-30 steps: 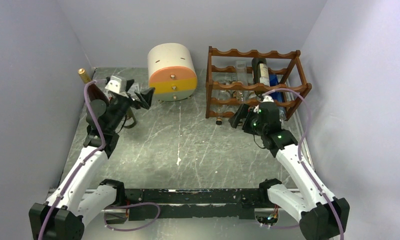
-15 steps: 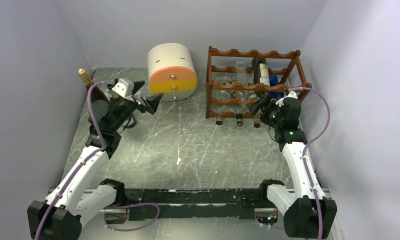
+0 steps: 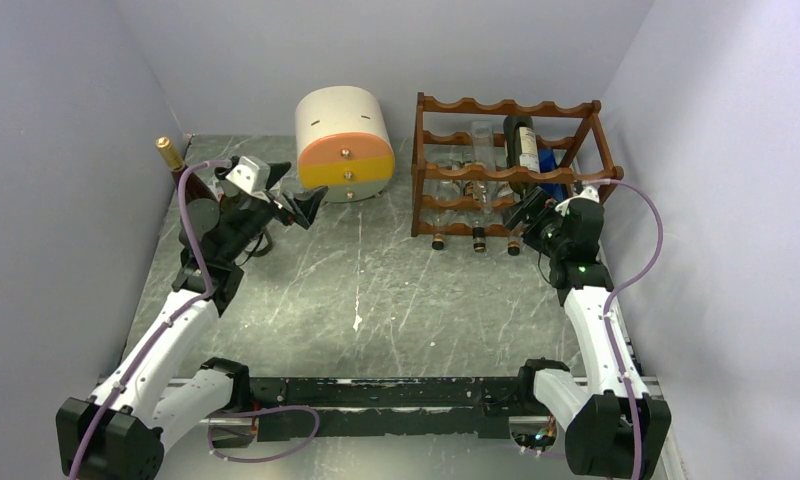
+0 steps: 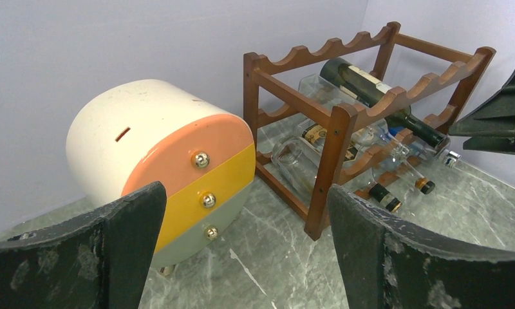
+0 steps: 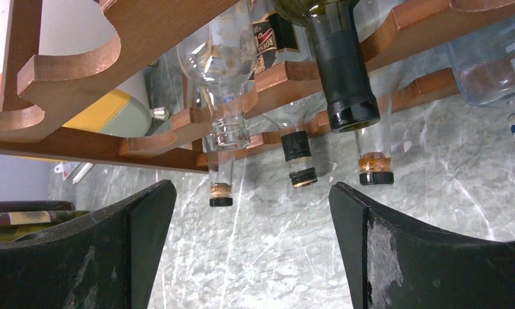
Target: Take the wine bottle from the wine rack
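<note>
Our right end effector [image 5: 252,187], open and empty, faces the 3-tier wine rack [image 3: 506,175] on the table [image 3: 376,290], where the dark wine bottle [image 5: 345,71] lies back-to-front, neck poking toward it, well apart from our open left end effector [image 3: 301,205].

R tool [image 3: 524,213] swung to wine rack [image 3: 506,108] right end; L tool [image 3: 304,207] edged right.

Plain pale grey walls [image 3: 226,45] on three sides, grey-green marbled tabletop [image 3: 396,290], cream-and-orange drawer unit [image 3: 344,140] at the back
</note>
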Controlling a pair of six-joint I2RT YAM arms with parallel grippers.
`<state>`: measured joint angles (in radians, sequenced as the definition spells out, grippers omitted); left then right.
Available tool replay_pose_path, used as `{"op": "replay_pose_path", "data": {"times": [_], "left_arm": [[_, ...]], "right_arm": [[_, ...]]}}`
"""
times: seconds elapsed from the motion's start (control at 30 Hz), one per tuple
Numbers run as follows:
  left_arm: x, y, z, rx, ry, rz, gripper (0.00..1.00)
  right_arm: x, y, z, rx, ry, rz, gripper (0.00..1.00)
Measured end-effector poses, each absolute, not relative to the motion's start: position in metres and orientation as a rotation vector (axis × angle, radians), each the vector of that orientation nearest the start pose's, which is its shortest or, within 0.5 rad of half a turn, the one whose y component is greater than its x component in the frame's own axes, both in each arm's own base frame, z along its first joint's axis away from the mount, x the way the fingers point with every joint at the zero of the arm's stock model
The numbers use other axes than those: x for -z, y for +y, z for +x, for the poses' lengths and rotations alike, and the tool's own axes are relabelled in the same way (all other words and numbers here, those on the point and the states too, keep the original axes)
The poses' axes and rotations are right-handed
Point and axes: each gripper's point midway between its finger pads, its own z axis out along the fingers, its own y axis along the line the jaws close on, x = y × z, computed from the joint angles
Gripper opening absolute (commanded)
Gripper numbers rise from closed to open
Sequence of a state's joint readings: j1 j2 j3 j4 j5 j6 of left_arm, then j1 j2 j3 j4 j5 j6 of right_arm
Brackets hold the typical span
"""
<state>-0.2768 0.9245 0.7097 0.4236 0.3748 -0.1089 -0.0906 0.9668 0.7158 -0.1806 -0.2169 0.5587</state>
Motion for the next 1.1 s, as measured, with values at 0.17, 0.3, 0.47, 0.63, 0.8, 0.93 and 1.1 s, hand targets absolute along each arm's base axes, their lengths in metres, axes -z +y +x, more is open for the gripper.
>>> {"op": "replay_pose_path", "data": {"times": [0.17, 0.3, 0.47, 0.63, 0.8, 0.93, 1.1], "left_arm": [[-0.336, -0.164, 0.322, 0.581, 1.34, 0.436, 0.97], [-0.332, -0.165, 0.324, 0.584, 1.352, 0.44, 0.97], [-0.328, -0.168, 0.326, 0.58, 1.358, 0.454, 0.97], [-0.324, -0.168, 0.328, 0.571, 1.365, 0.463, 0.97], [-0.32, -0.168, 0.33, 0.559, 1.374, 0.471, 0.97], [-0.319, -0.169, 0.331, 0.554, 1.376, 0.476, 0.97], [-0.319, -0.169, 0.331, 0.548, 1.373, 0.482, 0.97]], "right_arm": [[-0.196, 0.022, 0.333, -0.48, 1.946, 0.514, 0.95], [-0.189, 0.015, 0.333, -0.458, 1.94, 0.526, 0.96], [-0.185, 0.006, 0.335, -0.447, 1.925, 0.546, 0.97], [-0.174, -0.005, 0.339, -0.466, 1.917, 0.575, 0.97], [-0.157, -0.004, 0.342, -0.522, 1.938, 0.569, 0.97], [-0.152, 0.001, 0.345, -0.576, 1.945, 0.535, 0.96], [-0.153, 0.0, 0.348, -0.615, 1.92, 0.507, 0.92]]}}
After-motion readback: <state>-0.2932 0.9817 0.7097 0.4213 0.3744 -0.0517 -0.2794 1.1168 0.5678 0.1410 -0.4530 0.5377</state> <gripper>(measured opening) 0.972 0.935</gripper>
